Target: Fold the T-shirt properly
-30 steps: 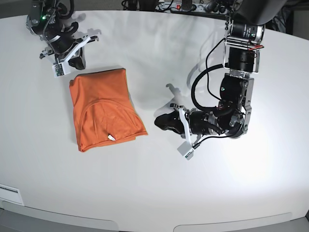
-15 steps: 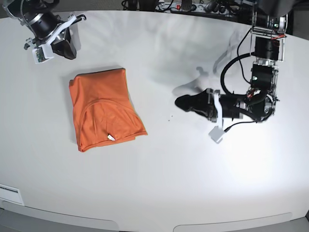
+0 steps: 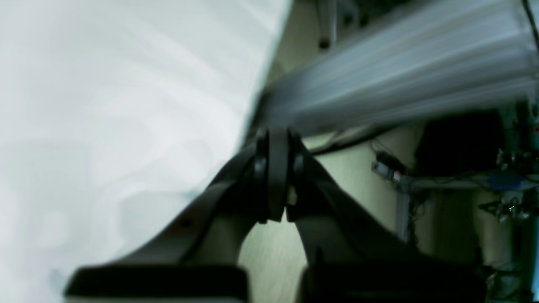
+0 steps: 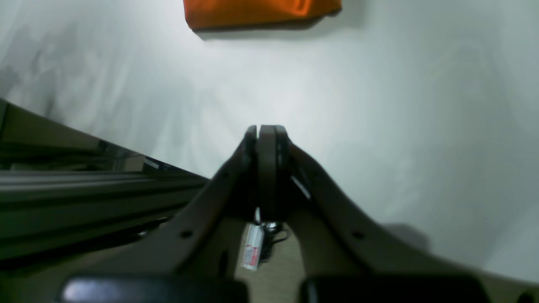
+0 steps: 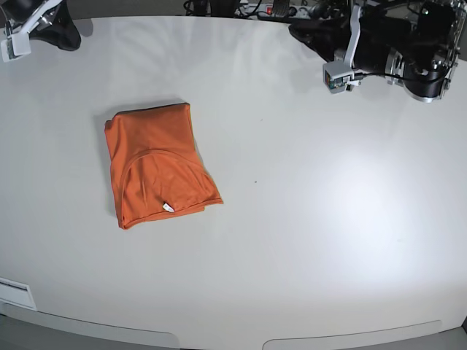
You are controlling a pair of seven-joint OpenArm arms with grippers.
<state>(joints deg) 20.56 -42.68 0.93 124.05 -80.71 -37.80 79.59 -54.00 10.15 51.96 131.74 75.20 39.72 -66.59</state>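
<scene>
And here's the picture: the T-shirt (image 5: 157, 166) lies on the white table (image 5: 306, 219), left of centre in the base view, gathered into a compact, roughly rectangular bundle. It's folded over on itself, with a curved inner edge showing across its top layer and the small white tag (image 5: 168, 207) peeking out near the lower edge. The lower right corner flares out a touch, so the packet isn't perfectly square, but nothing trails loose across the table.

Neither arm is anywhere near it. The right gripper (image 5: 62, 33) sits in the far top-left corner of the base view, well apart from the cloth, and its wrist camera shows the fingers (image 4: 267, 168) pressed flat together with nothing between them; only an orange edge of the shirt (image 4: 261, 12) shows at the top of that view. The left gripper (image 5: 310, 33) hangs at the top right, over the table's far edge, and its own camera, blurred as it is, shows the fingers (image 3: 273, 176) closed tight on each other too, empty, with the table rim and clutter beyond.

So where does the task stand? By my read, the folding is essentially finished: the shirt is down, compact, and released, with both arms parked clear at the back. What could remain is a tidy-up of that flared corner, if a neater rectangle is wanted. Otherwise this looks like the closing stretch.
</scene>
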